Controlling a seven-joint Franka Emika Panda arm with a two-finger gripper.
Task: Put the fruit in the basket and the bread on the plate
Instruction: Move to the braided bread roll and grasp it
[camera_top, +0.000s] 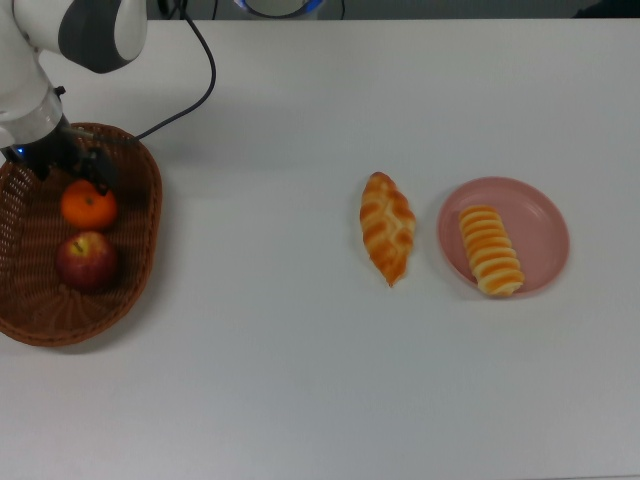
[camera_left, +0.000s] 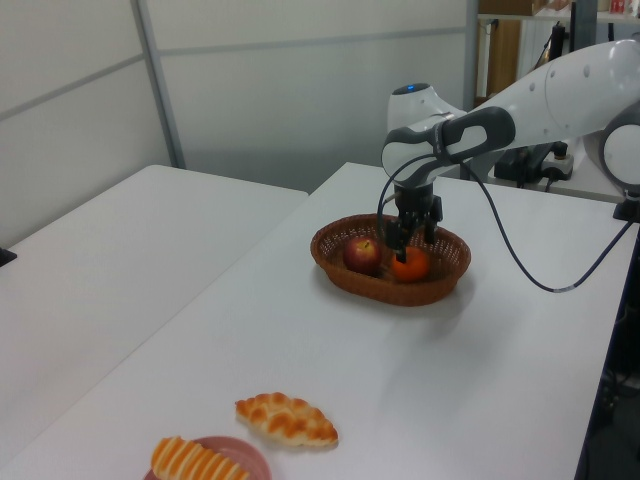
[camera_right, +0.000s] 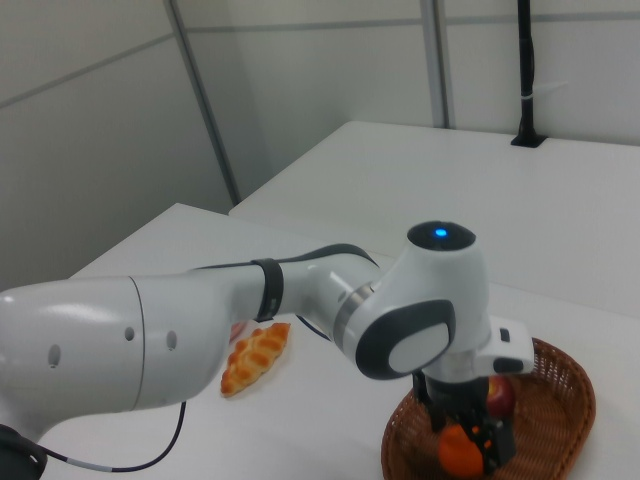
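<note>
The wicker basket (camera_top: 140, 215) sits at the top view's left edge. Inside it the orange mandarin (camera_top: 88, 205) rests beside the dark red apple (camera_top: 87, 261). My gripper (camera_top: 68, 168) hangs open just above the mandarin (camera_left: 410, 264), holding nothing. In the right view the gripper (camera_right: 465, 428) stands over the mandarin (camera_right: 457, 452), with the apple (camera_right: 500, 395) behind. The braided loaf (camera_top: 387, 227) lies on the bare table left of the pink plate (camera_top: 540, 215). On the plate lies the striped spiral roll (camera_top: 490, 250).
The arm's black cable (camera_top: 205, 75) runs across the table behind the basket. In the left view a second white table (camera_left: 110, 250) stands beyond a gap to the left. Bare tabletop stretches between basket and loaf.
</note>
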